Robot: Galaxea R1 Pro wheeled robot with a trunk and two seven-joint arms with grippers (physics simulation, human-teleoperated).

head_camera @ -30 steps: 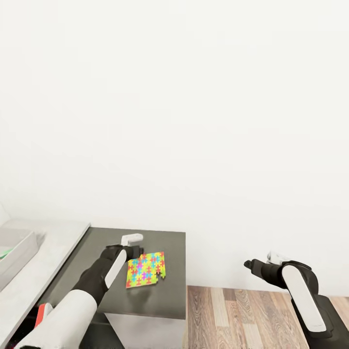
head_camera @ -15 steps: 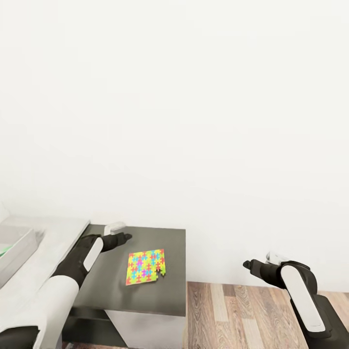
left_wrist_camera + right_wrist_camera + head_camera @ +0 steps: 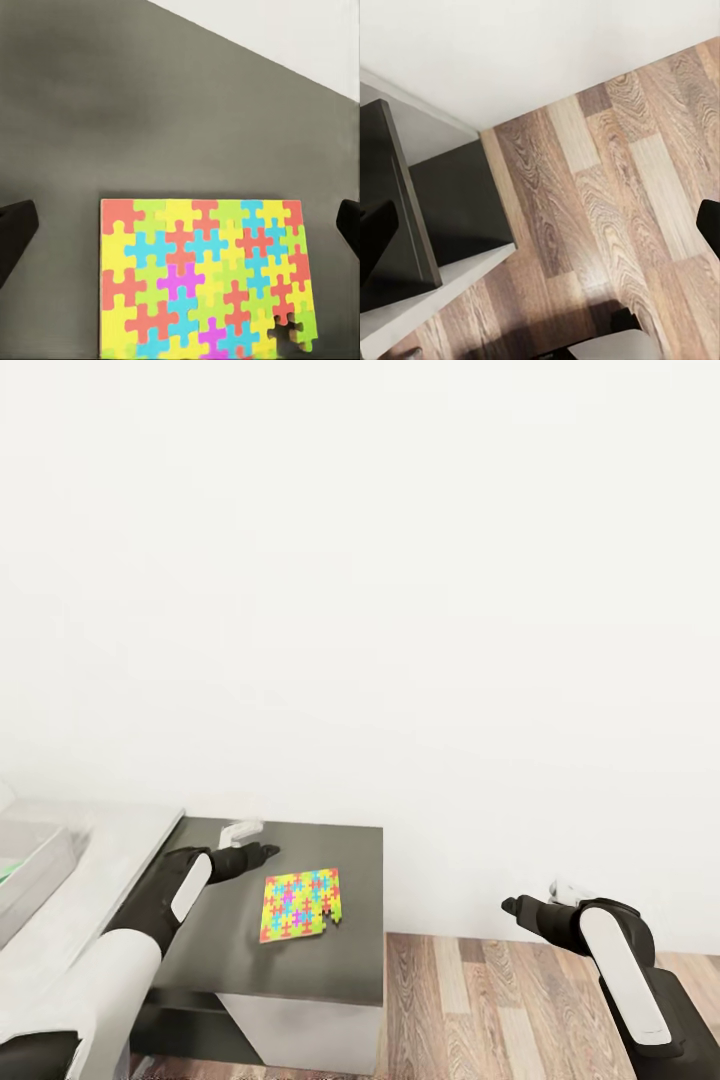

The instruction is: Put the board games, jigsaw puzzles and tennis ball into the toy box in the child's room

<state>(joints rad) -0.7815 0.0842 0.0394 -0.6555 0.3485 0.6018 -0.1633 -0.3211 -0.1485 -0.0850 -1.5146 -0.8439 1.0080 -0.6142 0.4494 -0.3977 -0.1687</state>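
Note:
One jigsaw puzzle, a thin multicolour sheet with a piece loose at one corner, lies flat on the dark grey part of the table. My left gripper hovers just behind the puzzle's far left corner, open and empty. In the left wrist view the puzzle lies below the open gripper, whose dark fingertips show at both frame edges. The toy box shows partly at the far left on the light grey top. My right gripper hangs open over the floor, right of the table.
A plain white wall rises right behind the table. Wood-plank floor lies to the table's right, under the right arm. The right wrist view shows the floor and the table's dark end.
My left gripper has moved farther out and to the left, off the puzzle's far corner. The puzzle lies where it was. The right arm has barely moved.

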